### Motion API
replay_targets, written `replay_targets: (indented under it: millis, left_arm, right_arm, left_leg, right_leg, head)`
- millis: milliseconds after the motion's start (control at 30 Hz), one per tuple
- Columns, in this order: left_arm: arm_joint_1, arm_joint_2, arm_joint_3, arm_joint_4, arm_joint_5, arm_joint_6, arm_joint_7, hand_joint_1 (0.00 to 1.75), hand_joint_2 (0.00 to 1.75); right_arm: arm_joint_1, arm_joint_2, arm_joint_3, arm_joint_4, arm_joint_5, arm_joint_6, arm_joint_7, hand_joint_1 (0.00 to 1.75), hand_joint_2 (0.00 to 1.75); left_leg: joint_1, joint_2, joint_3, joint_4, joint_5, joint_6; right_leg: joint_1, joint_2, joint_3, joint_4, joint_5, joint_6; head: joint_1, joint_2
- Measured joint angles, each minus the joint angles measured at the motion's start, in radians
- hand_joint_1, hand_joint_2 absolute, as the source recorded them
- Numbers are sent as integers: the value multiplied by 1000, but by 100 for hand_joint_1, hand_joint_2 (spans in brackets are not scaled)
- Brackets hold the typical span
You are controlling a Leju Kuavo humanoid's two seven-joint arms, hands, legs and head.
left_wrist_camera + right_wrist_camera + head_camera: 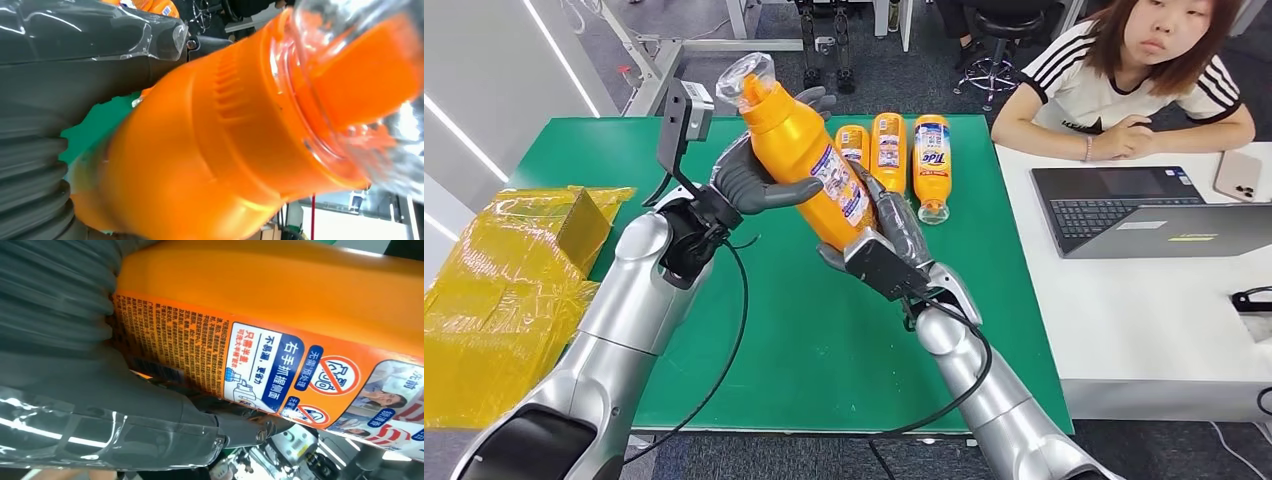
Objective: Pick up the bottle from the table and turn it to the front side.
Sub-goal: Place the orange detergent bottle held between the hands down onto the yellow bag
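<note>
An orange detergent bottle [809, 165] with a clear cap is held tilted in the air above the green table [724, 340], cap toward the far left. My left hand [759, 180] grips its upper body, thumb across the front. My right hand [889, 240] holds its lower end from beneath. The back label with small print faces me and appears close in the right wrist view on the bottle [280, 330]. The left wrist view looks along the bottle [210, 150] toward its clear cap [360, 100]. The hands hide part of the bottle's base.
Three more orange bottles [889, 150] lie side by side at the table's far edge. Yellow plastic-wrapped packages [509, 290] sit at the left. A person [1139, 80] sits behind a white desk [1144, 330] with a laptop [1149, 210] and phone [1237, 175] on the right.
</note>
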Motion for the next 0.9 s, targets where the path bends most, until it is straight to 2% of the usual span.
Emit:
replay_targets:
  millis: [367, 467, 500, 533, 600, 633, 700, 767, 800, 900]
  left_arm:
    - [-24, 24, 0, 58, 79, -31, -1, 1, 175]
    - [-22, 28, 0, 61, 116, -45, 1, 21, 175]
    - [-21, 28, 0, 61, 132, -50, 3, 35, 175]
    - [-19, 29, 0, 61, 148, -54, 4, 62, 175]
    - [-14, 29, 0, 60, 175, -55, 5, 88, 175]
    - [-10, 30, 0, 60, 185, -53, 4, 87, 175]
    - [-2, 30, 0, 58, 202, -47, 2, 45, 175]
    - [6, 31, 0, 55, 217, -35, -1, 19, 175]
    - [10, 31, 0, 52, 224, -27, -3, 12, 175]
    - [18, 32, 0, 41, 238, -8, -13, 12, 175]
  right_arm:
    - [-94, 25, 56, 77, 37, -21, 36, 175, 175]
    - [-118, 35, 61, 125, 30, -36, 24, 175, 175]
    - [-126, 37, 62, 140, 28, -41, 19, 175, 175]
    - [-134, 39, 63, 155, 26, -44, 15, 175, 175]
    - [-147, 41, 64, 183, 25, -50, 7, 175, 175]
    - [-151, 42, 64, 196, 25, -52, 3, 175, 175]
    - [-159, 43, 65, 220, 27, -57, -2, 175, 175]
    - [-164, 44, 66, 240, 31, -65, -8, 175, 175]
    - [-166, 45, 66, 250, 33, -70, -11, 175, 175]
    - [-166, 46, 67, 277, 36, -78, -15, 175, 175]
  left_leg:
    - [0, 0, 0, 0, 0, 0]
    - [0, 0, 0, 0, 0, 0]
    - [0, 0, 0, 0, 0, 0]
    - [0, 0, 0, 0, 0, 0]
    - [0, 0, 0, 0, 0, 0]
    - [0, 0, 0, 0, 0, 0]
    - [0, 0, 0, 0, 0, 0]
    - [0, 0, 0, 0, 0, 0]
    - [0, 0, 0, 0, 0, 0]
    - [0, 0, 0, 0, 0, 0]
  right_leg:
    - [0, 0, 0, 0, 0, 0]
    - [0, 0, 0, 0, 0, 0]
    - [0, 0, 0, 0, 0, 0]
    - [0, 0, 0, 0, 0, 0]
    - [0, 0, 0, 0, 0, 0]
    - [0, 0, 0, 0, 0, 0]
    - [0, 0, 0, 0, 0, 0]
    - [0, 0, 0, 0, 0, 0]
    - [0, 0, 0, 0, 0, 0]
    - [0, 0, 0, 0, 0, 0]
  head:
    - [0, 0]
    - [0, 0]
    - [0, 0]
    - [0, 0]
    - [0, 0]
    - [0, 0]
    - [0, 0]
    - [0, 0]
    - [0, 0]
    - [0, 0]
